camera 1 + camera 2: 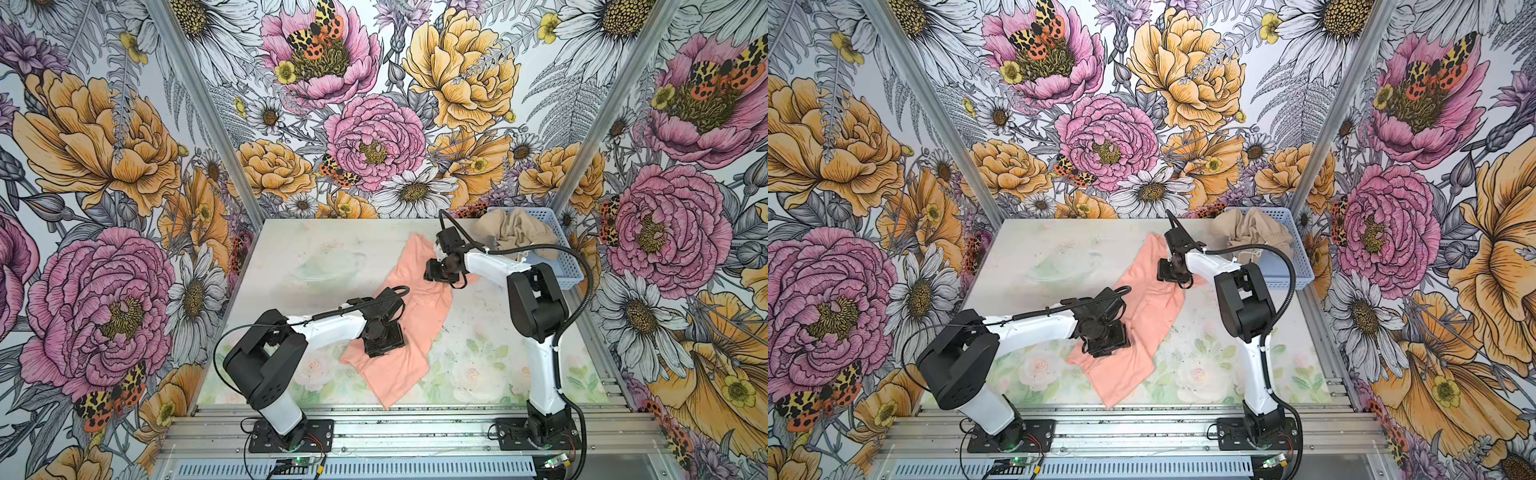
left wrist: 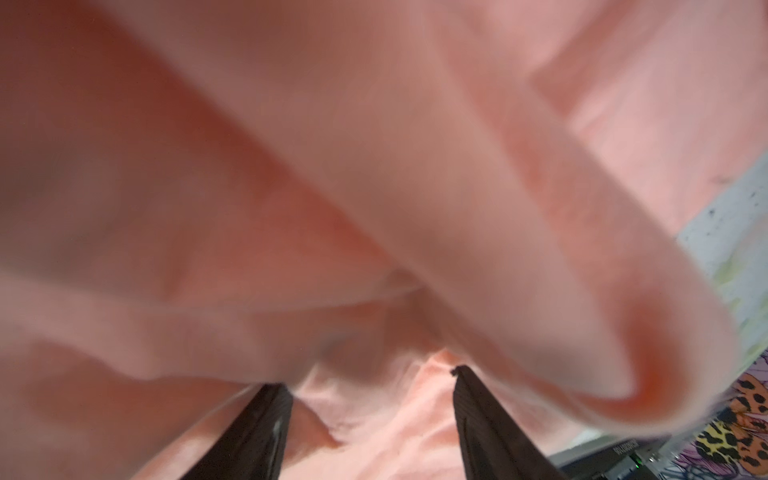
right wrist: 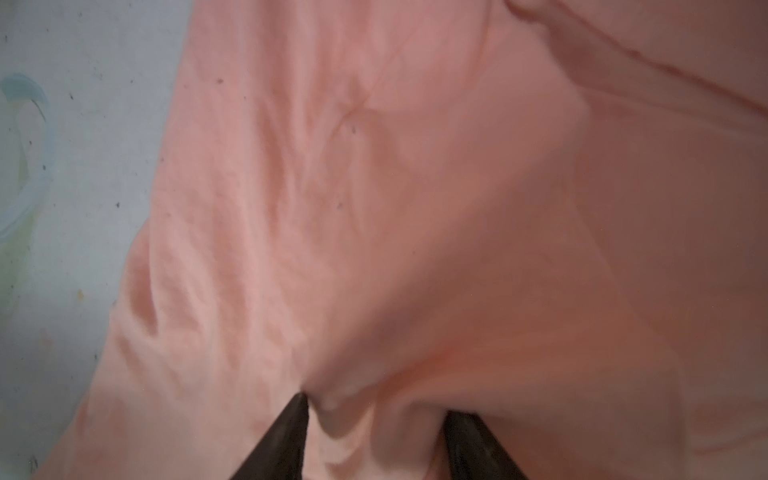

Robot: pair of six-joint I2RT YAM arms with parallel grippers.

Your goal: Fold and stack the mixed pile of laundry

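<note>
The salmon-peach T-shirt [image 1: 419, 295] [image 1: 1148, 311] lies rumpled in a diagonal strip across the table, plain side up. My left gripper [image 1: 384, 345] [image 1: 1106, 345] is down on its near half. In the left wrist view, the left gripper [image 2: 368, 378] has its jaws apart over the cloth, and a loose fold [image 2: 540, 249] hangs in front. My right gripper [image 1: 434, 272] [image 1: 1167, 270] is at the shirt's far right edge. In the right wrist view, the right gripper [image 3: 379, 405] is open with a ridge of cloth between its fingers. The beige-tan garment [image 1: 515, 232] [image 1: 1250, 232] is bunched in the basket.
The light blue perforated basket [image 1: 569, 274] [image 1: 1289, 218] stands at the table's far right corner, behind the right arm. The pale floral table top [image 1: 332, 257] shows bare left of the shirt. Floral walls close in three sides, and metal rails run along the front.
</note>
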